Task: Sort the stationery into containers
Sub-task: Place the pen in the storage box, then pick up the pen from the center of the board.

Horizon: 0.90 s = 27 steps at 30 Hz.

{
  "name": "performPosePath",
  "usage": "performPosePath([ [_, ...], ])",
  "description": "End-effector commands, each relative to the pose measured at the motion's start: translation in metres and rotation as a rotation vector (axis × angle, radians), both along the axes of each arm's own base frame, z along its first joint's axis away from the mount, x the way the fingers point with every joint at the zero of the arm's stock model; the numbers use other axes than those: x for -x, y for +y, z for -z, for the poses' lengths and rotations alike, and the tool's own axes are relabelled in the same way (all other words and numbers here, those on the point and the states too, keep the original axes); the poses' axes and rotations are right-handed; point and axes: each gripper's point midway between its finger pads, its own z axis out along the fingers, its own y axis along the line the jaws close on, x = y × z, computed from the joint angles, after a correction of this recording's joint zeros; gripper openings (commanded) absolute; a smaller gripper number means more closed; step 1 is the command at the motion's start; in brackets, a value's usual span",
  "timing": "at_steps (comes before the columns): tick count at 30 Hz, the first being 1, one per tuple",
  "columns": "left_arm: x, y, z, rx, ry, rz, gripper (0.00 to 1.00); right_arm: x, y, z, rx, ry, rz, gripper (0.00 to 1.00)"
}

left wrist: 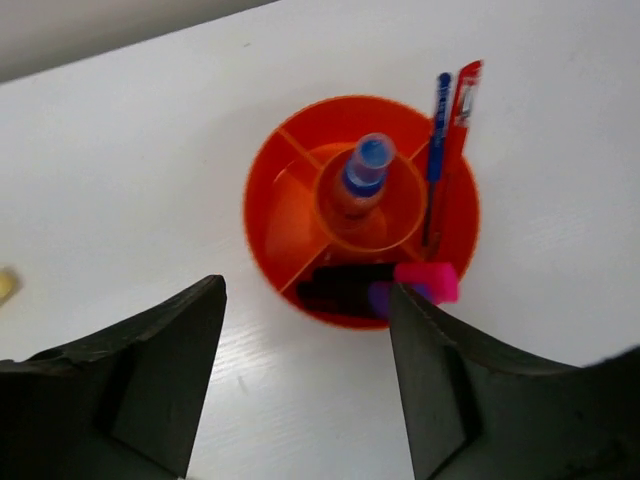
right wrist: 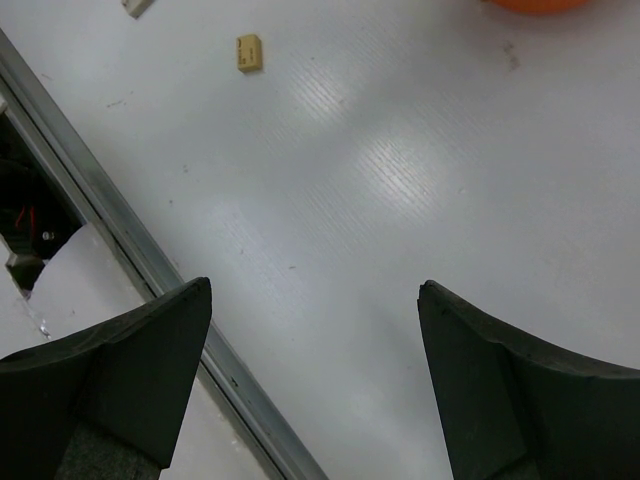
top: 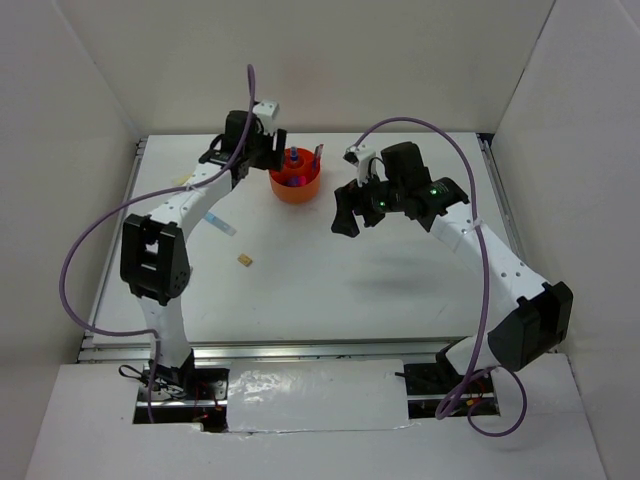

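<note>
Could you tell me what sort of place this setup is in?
Probably a lab robot test cell rather than an office: the left arm and right arm are mounted at the edge of a white table, plain white panels box it in, and a metal rail frames the near edge.

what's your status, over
Left claw open, empty, by round orange plastic pot. Right claw open, empty. Small tan block eraser and pale blue strip unsorted. Nothing blocking.
</note>
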Motion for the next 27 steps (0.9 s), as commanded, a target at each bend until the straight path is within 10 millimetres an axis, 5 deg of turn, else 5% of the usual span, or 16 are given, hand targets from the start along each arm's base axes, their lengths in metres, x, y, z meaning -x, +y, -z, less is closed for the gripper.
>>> performPosePath([
  [1,0.004,0.058,-0.057,0.073,-0.046,-0.196,0.79,-0.007,0.003,-0.011,-0.025,-0.026,-0.001,0.90],
  [4,0.024,0.109,-0.044,0.144,0.046,-0.430,0.69,-0.009,0.005,-0.009,-0.033,-0.020,0.001,0.90],
  [7,0.048,0.143,0.001,0.120,0.221,-0.590,0.66,-0.011,0.009,-0.008,-0.038,-0.013,-0.005,0.90],
  [13,0.071,0.183,0.079,0.107,0.433,-0.787,0.67,-0.012,0.013,-0.008,-0.041,-0.008,-0.007,0.90],
  [17,0.073,0.198,0.116,0.070,0.503,-0.863,0.66,-0.011,0.011,-0.004,-0.032,-0.005,0.001,0.90],
  [27,0.070,0.201,0.167,0.070,0.576,-0.915,0.61,-0.011,0.011,-0.001,-0.023,0.003,0.000,0.90],
])
